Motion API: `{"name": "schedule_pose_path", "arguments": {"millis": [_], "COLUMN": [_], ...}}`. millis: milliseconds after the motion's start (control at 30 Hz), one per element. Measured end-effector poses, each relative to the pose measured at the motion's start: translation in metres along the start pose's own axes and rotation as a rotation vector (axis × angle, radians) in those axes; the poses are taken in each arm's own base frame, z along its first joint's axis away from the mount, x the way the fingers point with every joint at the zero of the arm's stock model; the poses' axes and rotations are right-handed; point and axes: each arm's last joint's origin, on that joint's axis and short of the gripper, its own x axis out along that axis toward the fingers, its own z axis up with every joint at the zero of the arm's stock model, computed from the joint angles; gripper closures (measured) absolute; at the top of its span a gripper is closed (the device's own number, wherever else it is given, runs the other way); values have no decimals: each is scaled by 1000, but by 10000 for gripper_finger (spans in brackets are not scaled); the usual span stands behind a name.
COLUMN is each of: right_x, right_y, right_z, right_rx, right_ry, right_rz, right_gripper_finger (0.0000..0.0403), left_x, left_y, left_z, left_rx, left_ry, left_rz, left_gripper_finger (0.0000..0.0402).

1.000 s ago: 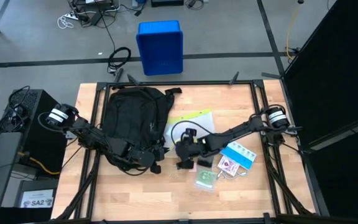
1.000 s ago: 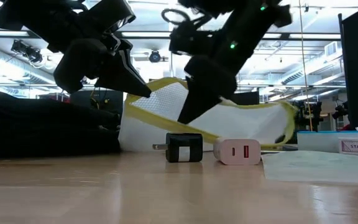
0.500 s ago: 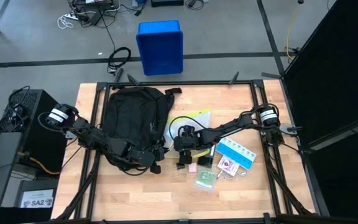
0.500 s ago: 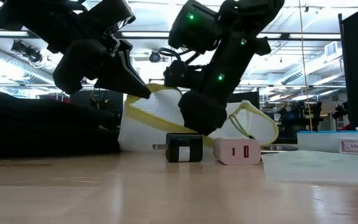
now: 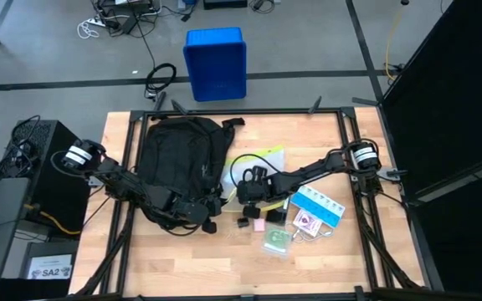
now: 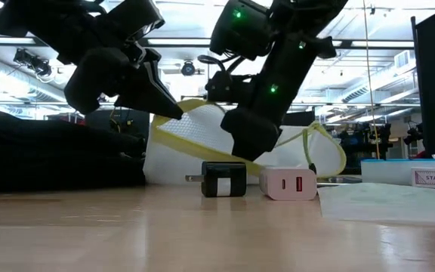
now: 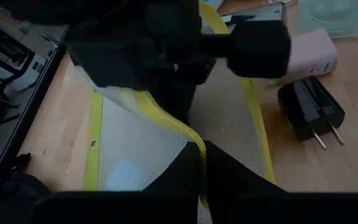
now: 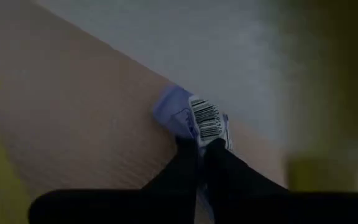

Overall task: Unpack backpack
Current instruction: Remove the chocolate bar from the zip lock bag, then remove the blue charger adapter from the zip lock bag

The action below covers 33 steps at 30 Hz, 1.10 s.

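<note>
Backpack (image 5: 178, 159) lies at the table's nine o'clock, the left gripper (image 5: 203, 209) pinched shut at its six o'clock edge. At its three o'clock the right gripper (image 5: 248, 198) is closed on a small barcoded item; black charger (image 6: 223, 180), pink charger (image 6: 288, 183) and packets (image 5: 318, 211) crowd the five o'clock side

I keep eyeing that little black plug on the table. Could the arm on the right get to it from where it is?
Probably yes. The black charger lies in the open on the table, just in front of the right gripper, with nothing over it. But that gripper is shut on a small barcoded item, so it would have to release first.
</note>
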Motion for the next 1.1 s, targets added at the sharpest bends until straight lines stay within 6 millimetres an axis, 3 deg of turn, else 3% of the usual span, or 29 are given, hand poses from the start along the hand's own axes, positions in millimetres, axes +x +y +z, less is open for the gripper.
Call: {"name": "schedule_pose_path", "arguments": {"millis": [167, 400, 633, 900, 1100], "right_x": [-16, -58, -99, -106, -101], "right_y": [5, 18, 44, 72, 66], "right_z": [3, 8, 9, 0, 2], "right_rx": [-1, 4, 12, 4, 30], "right_ry": [-39, -125, -226, -233, -248], "right_rz": [-13, 45, 240, 348, 273], "right_gripper_finger": [402, 403, 402, 402, 402], "left_x": [0, 0, 0, 0, 0], "left_y": [0, 0, 0, 0, 0], "left_z": [0, 0, 0, 1, 1], "left_rx": [1, 0, 0, -4, -5], "left_ry": [1, 0, 0, -5, -6], "left_rz": [-1, -1, -1, 0, 0], "left_gripper_finger": [402, 402, 402, 402, 402]}}
